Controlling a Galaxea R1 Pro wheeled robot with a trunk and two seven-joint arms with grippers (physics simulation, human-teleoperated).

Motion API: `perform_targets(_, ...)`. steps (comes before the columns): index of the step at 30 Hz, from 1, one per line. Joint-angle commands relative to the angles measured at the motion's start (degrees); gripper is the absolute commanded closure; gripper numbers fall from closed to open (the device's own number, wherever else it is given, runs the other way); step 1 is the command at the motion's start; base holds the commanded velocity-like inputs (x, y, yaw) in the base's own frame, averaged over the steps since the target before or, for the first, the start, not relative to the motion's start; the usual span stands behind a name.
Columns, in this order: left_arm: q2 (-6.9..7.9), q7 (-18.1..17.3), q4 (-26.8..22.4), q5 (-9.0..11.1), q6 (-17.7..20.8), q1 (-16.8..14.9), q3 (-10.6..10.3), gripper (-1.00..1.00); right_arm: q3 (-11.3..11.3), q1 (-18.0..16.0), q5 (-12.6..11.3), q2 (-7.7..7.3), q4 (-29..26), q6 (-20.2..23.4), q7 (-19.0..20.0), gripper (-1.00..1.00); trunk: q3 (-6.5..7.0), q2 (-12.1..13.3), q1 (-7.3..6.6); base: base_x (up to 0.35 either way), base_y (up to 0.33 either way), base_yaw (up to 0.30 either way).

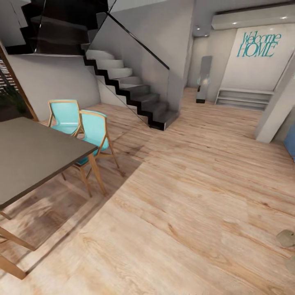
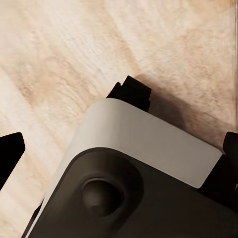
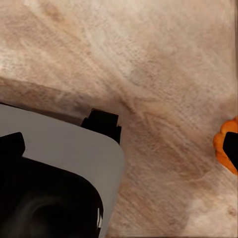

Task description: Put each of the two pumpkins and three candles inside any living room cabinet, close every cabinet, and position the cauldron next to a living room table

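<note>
An orange ribbed pumpkin [image 3: 221,147] lies on the wooden floor, partly behind one black fingertip [image 3: 231,148] of my right gripper [image 3: 121,148]. That gripper is open and holds nothing. My left gripper [image 2: 119,146] is open too, its fingertips [image 2: 10,153] spread wide over the robot's grey base [image 2: 144,144] and bare floor. Two small greyish lumps [image 1: 285,237] sit on the floor at the head view's right edge; whether they are candles I cannot tell. The cabinet, the cauldron and the living-room table are out of view.
A dark-topped dining table [image 1: 28,155] with wooden legs fills the left, with two turquoise chairs [image 1: 92,131] behind it. A black-and-grey staircase [image 1: 135,96] rises at the back. A white pillar [image 1: 274,110] and a low white shelf [image 1: 243,98] stand far right. Wooden floor [image 1: 184,196] stretches ahead.
</note>
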Motion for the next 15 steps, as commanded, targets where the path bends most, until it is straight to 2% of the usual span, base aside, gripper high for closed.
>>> perform_targets(1,0.00,0.0,0.0,0.0,0.0,0.0,0.0,-1.00,0.0,0.0,0.0,0.00,0.0,0.0,0.0,-1.00,0.04,0.0,0.00,0.000,0.000,-0.286)
perform_targets(10,0.00,-0.3,-0.1,0.0,0.1,0.0,0.0,-1.00,0.0,0.0,0.0,-0.07,0.0,0.0,0.0,-1.00,0.34,0.0,0.00,0.003,0.000,-0.286)
perform_targets(15,0.00,-0.4,-0.1,0.0,0.2,0.0,0.0,-1.00,0.0,0.0,0.0,-0.06,0.0,-0.1,0.0,-1.00,0.49,0.0,0.00,0.213,0.000,-0.256)
